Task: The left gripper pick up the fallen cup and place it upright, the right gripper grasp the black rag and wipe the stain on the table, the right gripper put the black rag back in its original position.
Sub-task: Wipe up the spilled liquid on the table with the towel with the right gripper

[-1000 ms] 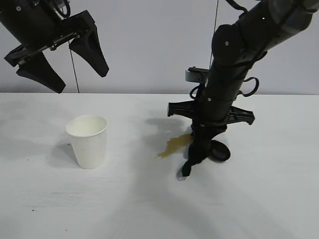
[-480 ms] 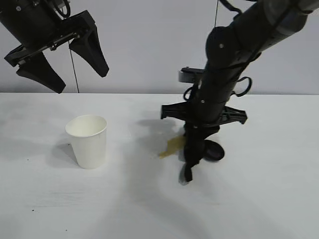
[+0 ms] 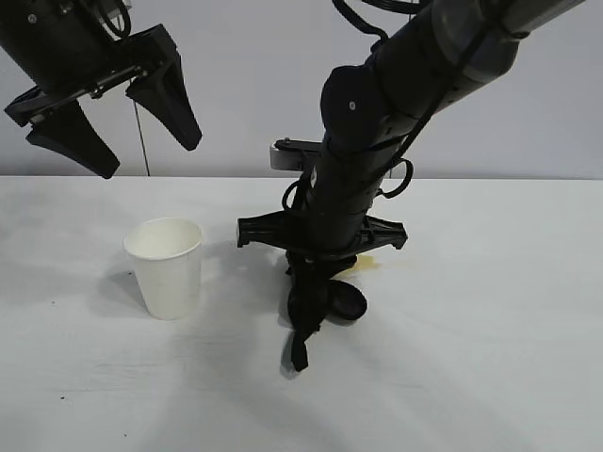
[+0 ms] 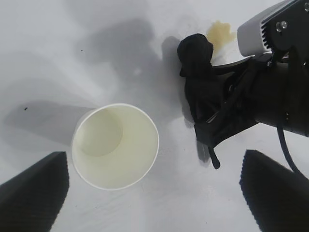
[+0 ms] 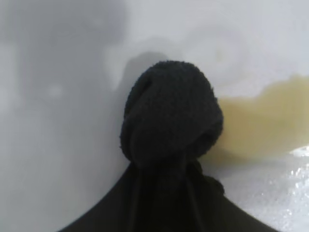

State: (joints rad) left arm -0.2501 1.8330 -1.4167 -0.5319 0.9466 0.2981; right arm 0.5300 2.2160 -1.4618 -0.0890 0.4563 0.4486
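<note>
**White tabletop, cup upright, rag pressed down at the spill**

Pale grey wall behind, and in front of it the white table runs across the exterior view. On it the cup stands upright with its mouth up, toward the left side. High above and behind it the left gripper hangs in the air, its two broad fingers spread wide with nothing between them. Near the middle of the table the right gripper points steeply down, its narrow fingers closed on the black rag. The rag meets the table below the crossbar, and a thin strip of it trails toward the camera. Just a sliver of the stain shows beside the arm, on the side away from the cup.

Left wrist view — the cup is seen from above, open and empty, between the two wide-apart finger tips. Beyond it lies the rag, held by the right gripper, with the stain just past the rag's rounded end.

Right wrist view — the rag's bunched end sits on the table, its edge touching the amber stain, which spreads to one side of it.
</note>
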